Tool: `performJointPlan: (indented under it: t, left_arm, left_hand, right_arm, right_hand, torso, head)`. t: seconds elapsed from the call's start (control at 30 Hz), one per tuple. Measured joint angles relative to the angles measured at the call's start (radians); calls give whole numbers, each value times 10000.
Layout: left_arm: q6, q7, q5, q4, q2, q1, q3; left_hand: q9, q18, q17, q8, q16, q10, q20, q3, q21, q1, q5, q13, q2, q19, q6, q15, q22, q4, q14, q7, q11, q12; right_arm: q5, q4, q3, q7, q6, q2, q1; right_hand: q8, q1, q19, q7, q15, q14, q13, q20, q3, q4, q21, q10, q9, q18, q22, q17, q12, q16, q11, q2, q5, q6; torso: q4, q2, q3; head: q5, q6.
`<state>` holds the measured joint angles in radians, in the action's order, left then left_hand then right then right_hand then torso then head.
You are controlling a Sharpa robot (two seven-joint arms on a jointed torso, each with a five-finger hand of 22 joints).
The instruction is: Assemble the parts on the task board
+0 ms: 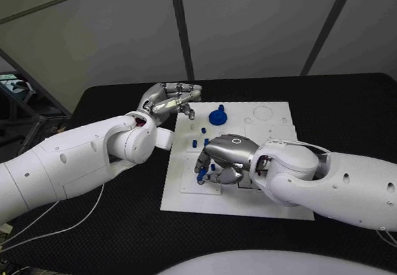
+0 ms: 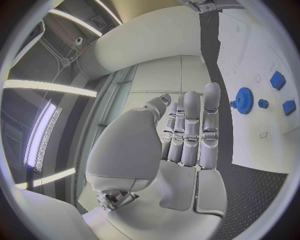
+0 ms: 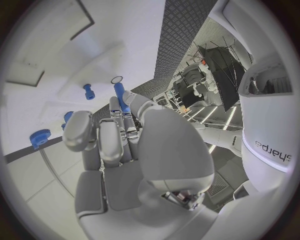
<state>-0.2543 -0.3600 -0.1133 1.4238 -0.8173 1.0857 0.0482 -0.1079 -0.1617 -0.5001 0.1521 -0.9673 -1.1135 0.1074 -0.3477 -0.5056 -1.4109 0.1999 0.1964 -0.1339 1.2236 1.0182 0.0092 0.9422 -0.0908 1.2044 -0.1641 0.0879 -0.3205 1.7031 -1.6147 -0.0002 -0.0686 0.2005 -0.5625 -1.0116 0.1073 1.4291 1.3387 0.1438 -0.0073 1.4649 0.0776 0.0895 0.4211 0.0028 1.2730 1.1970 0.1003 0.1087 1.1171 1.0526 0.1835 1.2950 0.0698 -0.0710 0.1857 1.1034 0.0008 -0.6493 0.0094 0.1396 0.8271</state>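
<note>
The white task board (image 1: 269, 130) lies mid-table. My right hand (image 1: 227, 155) is low over its near left part, and thumb and finger pinch a blue pin (image 3: 119, 93) there. The blue pin (image 1: 201, 166) shows below the fingers, beside another small blue part (image 1: 212, 170). A blue gear (image 1: 217, 116) sits on the board's far side, with small blue pegs (image 1: 205, 141) between it and my right hand. My left hand (image 1: 168, 101) hovers by the board's far left corner, fingers stretched out, holding nothing. The left wrist view has the gear (image 2: 244, 100) beyond the left hand (image 2: 187, 135).
Black table (image 1: 348, 105) surrounds the board, with free room on the right and far sides. Blue blocks (image 2: 278, 80) lie on the board (image 2: 262, 55) on the near side of the gear. A blue peg (image 3: 89, 91) stands near my right hand (image 3: 119, 145), with a blue knurled part (image 3: 40, 137) nearby.
</note>
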Motion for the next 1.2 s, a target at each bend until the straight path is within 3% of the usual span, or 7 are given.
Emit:
performJointPlan:
  t: [0.53,0.9,0.97,1.03,1.1,1.2]
  left_arm:
    - [17,0,0,15,-1,2,0]
    - [22,0,0,24,-7,2,0]
    - [24,0,0,25,-8,3,0]
    - [25,1,0,26,-8,4,0]
    - [28,3,0,27,-8,5,0]
    - [33,5,0,26,-7,5,0]
  left_hand:
    - [0,0,-1,0,0,-1,0,0,0,0,0,-2,0,0,0,0,1,0,0,0,0,0]
    - [0,0,-1,0,0,-2,0,0,0,0,0,-3,0,0,0,0,2,0,1,0,0,0]
    - [0,0,-1,0,0,-3,0,0,0,0,0,-3,0,0,0,0,2,0,1,0,0,0]
    - [0,0,-1,0,0,-3,0,0,0,0,0,-4,0,0,0,0,2,0,0,0,0,0]
    - [2,0,-1,-1,0,-3,0,0,0,0,0,-1,0,0,0,0,0,0,0,0,0,0]
    - [12,-1,9,0,0,-3,0,0,0,0,0,16,0,0,0,0,-13,0,0,0,0,0]
  right_arm:
    - [255,140,-55,-35,-381,102,28]
    - [383,86,-155,-91,-433,95,-8]
    - [406,93,-165,-104,-433,114,-8]
    - [422,113,-186,-112,-451,133,-6]
    - [442,158,-209,-125,-498,150,14]
    - [459,194,-229,-132,-547,179,35]
  right_hand:
    - [-10,-1,-1,4,0,0,5,0,0,0,0,-1,8,-1,-24,-10,-38,0,0,-2,33,-30]
    - [-35,-74,0,-11,0,0,22,0,-1,0,-37,-2,0,0,-98,-62,-140,0,2,-75,33,29]
    - [-73,-173,-60,127,0,0,-4,60,-17,16,-128,-158,-13,-1,-192,-71,-322,0,138,-174,60,-137]
    - [-332,-382,-224,259,124,7,-87,172,-126,130,-309,-618,-119,0,-432,-136,-604,-15,277,-380,147,-607]
    - [-444,-570,-405,255,164,19,-169,251,-243,230,-515,-1064,-273,-1,-708,-374,-878,-178,337,-568,200,-1167]
    - [-444,-620,-435,236,164,19,-147,281,-363,198,-616,-1274,-340,-1,-852,-493,-911,-232,372,-618,205,-1586]
  torso:
    - [1,7,0]
    - [1,10,2]
    - [1,9,2]
    - [0,9,2]
    - [0,10,0]
    - [0,10,1]
  head:
    - [38,73]
    - [36,104]
    - [31,104]
    - [21,104]
    - [20,103]
    - [17,89]
